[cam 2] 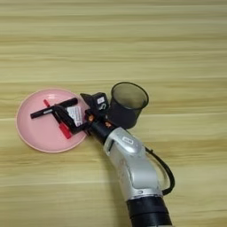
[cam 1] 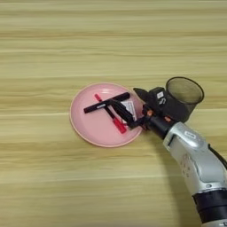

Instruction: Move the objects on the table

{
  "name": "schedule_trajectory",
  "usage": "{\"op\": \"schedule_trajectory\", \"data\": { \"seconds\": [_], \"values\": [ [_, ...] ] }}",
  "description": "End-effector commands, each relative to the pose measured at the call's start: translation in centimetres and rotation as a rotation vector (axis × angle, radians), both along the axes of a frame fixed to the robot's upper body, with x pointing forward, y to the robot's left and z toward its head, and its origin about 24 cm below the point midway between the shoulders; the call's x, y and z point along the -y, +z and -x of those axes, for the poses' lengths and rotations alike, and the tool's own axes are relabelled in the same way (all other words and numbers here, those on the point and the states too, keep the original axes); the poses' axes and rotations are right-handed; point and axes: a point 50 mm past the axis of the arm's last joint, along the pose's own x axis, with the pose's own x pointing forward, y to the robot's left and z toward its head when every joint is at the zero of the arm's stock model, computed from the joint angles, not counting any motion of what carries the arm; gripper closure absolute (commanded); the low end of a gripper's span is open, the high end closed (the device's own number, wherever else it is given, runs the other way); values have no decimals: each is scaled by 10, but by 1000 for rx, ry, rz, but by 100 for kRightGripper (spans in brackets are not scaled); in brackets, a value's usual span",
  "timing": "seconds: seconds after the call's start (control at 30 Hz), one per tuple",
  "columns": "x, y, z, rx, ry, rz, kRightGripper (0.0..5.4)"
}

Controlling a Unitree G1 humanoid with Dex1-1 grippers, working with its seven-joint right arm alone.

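My end effector (cam 1: 133, 106) is out over the right side of the pink plate (cam 1: 91, 128), fingers spread wide apart and holding nothing. In the left eye view, one black finger (cam 1: 141, 94) points up past the plate's right rim, and the other (cam 1: 122, 111) reaches left and lies low over the plate. Between them sits the small white box (cam 1: 129, 106), on the plate near its right edge. The black marker (cam 1: 106, 102) lies slantwise across the plate's upper half, and the red pen (cam 1: 116, 123) crosses under it, running down to the right. My lower finger passes just above the pen; I cannot tell whether it touches. The black mesh cup (cam 1: 182, 98) stands upright on the tabletop (cam 1: 53, 44), just right of my wrist.

Right eye view now: the plate (cam 2: 33, 133) sits near the left edge, marker (cam 2: 53, 108) and pen (cam 2: 64, 128) crossed on it, the box (cam 2: 75, 114) by the right rim. My end effector (cam 2: 76, 110) straddles that box, wide open. The cup (cam 2: 126, 104) is right behind my wrist, and my silver forearm (cam 2: 133, 168) comes up from the bottom edge over the tabletop (cam 2: 186, 53).
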Motion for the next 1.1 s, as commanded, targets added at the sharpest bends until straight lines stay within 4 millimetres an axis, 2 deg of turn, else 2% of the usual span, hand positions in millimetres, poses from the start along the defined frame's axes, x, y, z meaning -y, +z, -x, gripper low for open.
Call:
{"op": "schedule_trajectory", "data": {
  "seconds": [0.03,0.4,0.7,0.87,1.1],
  "values": [
    [2,28,-9,140,-24,15,4],
    [11,58,-5,281,-87,10,4],
    [30,82,5,418,-225,24,4],
    [47,87,11,460,-335,40,4],
    [74,83,16,474,-485,89,4]
  ]
}}
